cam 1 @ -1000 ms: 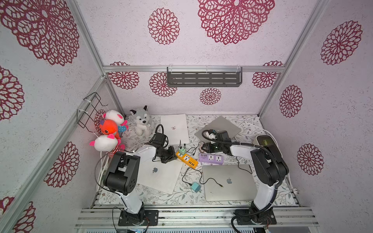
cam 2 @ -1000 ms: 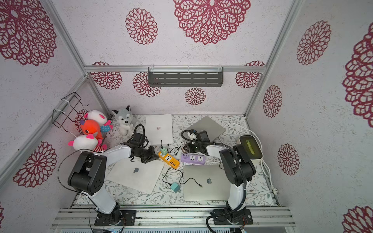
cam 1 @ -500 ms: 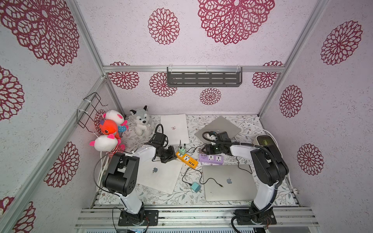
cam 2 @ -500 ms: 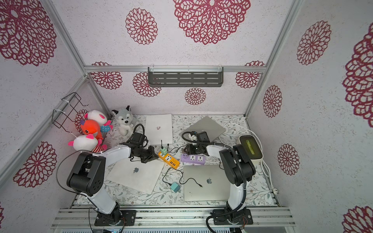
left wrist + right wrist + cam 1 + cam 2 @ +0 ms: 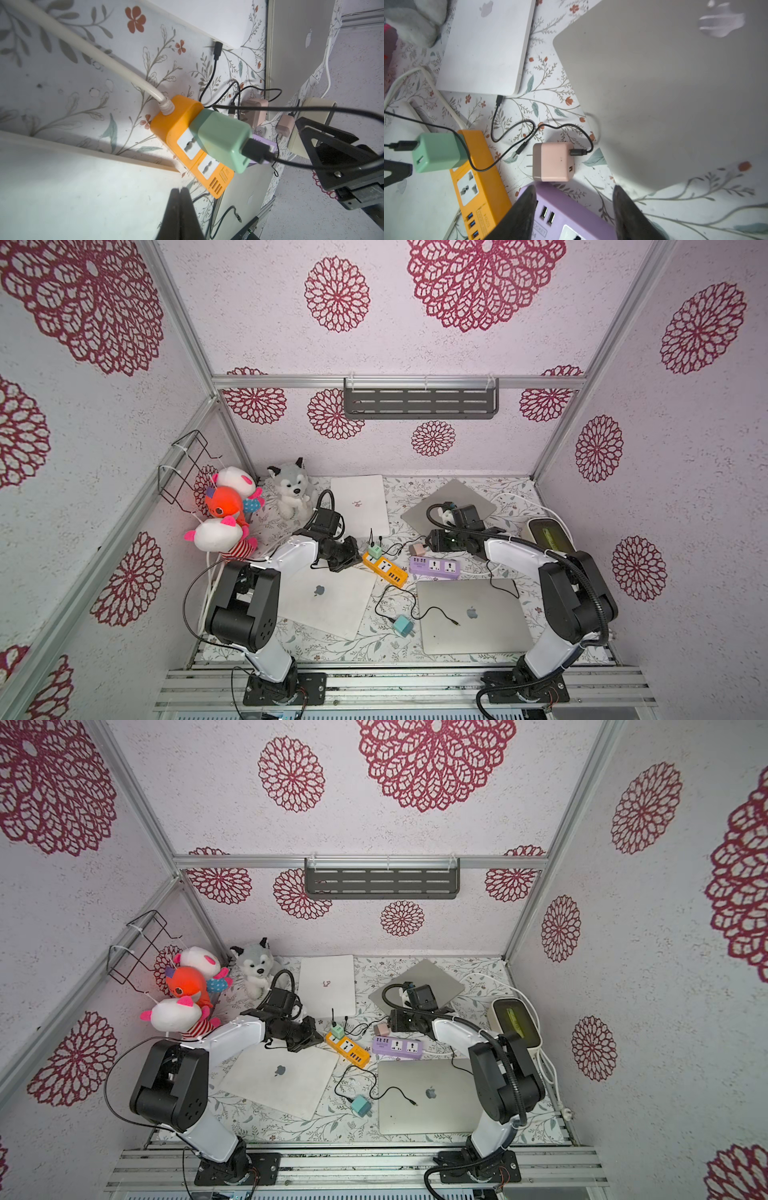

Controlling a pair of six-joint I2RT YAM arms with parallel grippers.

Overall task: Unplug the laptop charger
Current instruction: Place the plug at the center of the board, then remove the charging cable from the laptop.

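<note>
Pink charger (image 5: 553, 161) is found unplugged beside purple strip (image 5: 571, 214) (prongs bare). Right jaws parted, empty; left jaws closed. Straight withdrawal clear of the cable (image 5: 493, 120) is advised.

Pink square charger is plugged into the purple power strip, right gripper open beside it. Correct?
No: the pink square charger lies unplugged, prongs bare, beside the purple power strip, per the right wrist view. Right gripper is open beside it.
</note>
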